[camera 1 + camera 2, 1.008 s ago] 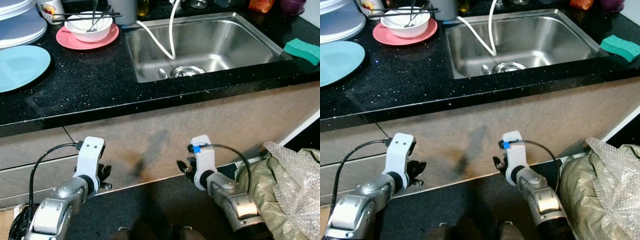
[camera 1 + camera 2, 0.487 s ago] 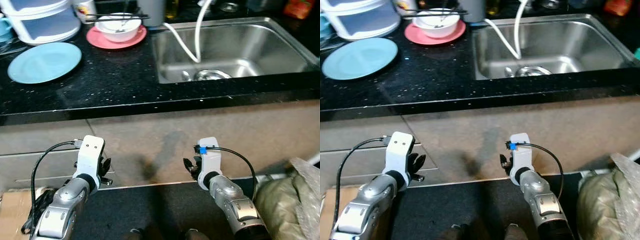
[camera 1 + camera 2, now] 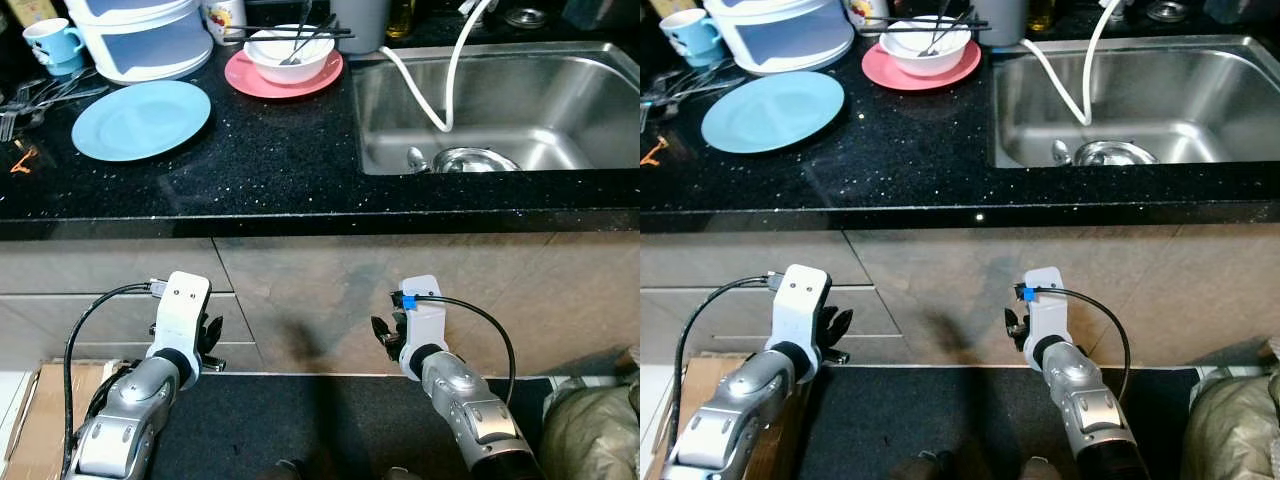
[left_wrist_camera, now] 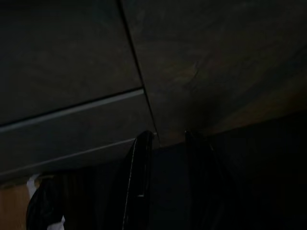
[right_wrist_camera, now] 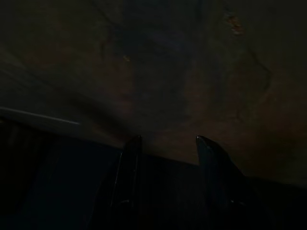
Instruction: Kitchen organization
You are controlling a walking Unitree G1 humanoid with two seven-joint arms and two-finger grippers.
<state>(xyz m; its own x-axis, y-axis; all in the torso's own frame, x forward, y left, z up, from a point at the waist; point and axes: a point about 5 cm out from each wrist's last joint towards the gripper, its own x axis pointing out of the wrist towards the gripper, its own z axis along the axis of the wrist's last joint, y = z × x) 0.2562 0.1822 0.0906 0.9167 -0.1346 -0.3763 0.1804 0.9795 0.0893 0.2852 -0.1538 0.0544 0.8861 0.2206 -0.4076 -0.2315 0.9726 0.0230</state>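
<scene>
While the head camera has swung toward the robot's left since a second ago, bringing the white stacked container (image 3: 140, 40) and blue mug (image 3: 48, 42) into sight, the dishes themselves lie as before. Both arms hang low before the cabinet front (image 3: 330, 290); the left gripper (image 4: 168, 143) and right gripper (image 5: 165, 143) each hold nothing, fingers parted. On the black countertop (image 3: 280, 160) sit the steel sink (image 3: 560, 90), a blue plate (image 3: 140, 119), and a white bowl (image 3: 290, 54) on a pink plate (image 3: 255, 80).
</scene>
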